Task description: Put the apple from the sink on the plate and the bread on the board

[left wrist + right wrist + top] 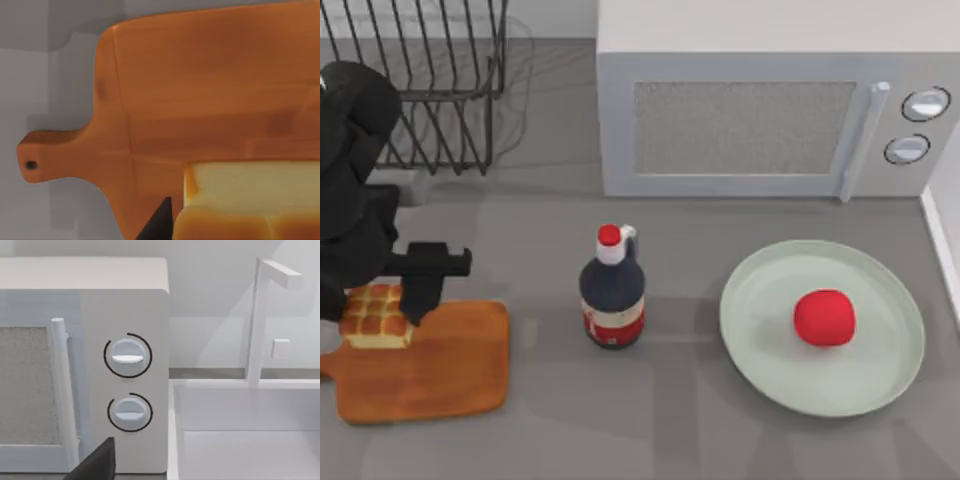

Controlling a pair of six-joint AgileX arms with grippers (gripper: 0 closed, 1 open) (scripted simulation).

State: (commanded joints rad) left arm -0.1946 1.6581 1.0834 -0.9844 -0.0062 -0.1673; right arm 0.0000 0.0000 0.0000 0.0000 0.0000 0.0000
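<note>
Bread [377, 314] is held above the board [440, 365], at its far left corner near the stub handle, with part of the loaf close to the board's edge. The left gripper [420, 300] hangs right at the bread's right side; in the left wrist view the bread [250, 200] is held up above the board [200, 90] with 1 dark fingertip [159, 222] beside it.

Judged from this, only the apple's placement looks done: the apple [824, 318] rests inside the plate [760, 345], about at its centre and well clear of the rim. The sink [240, 440] in the right wrist view looks bare.

The risk now is in the set-down. If the left fingers let go of the loaf here, it could land partly off the corner of the board. A wide sweep could also clip the bottle [612, 295], standing between board and plate, and topple it. The rack [430, 80] stands behind the left arm.

The right gripper [95, 465] is parked near the microwave [760, 110].
</note>
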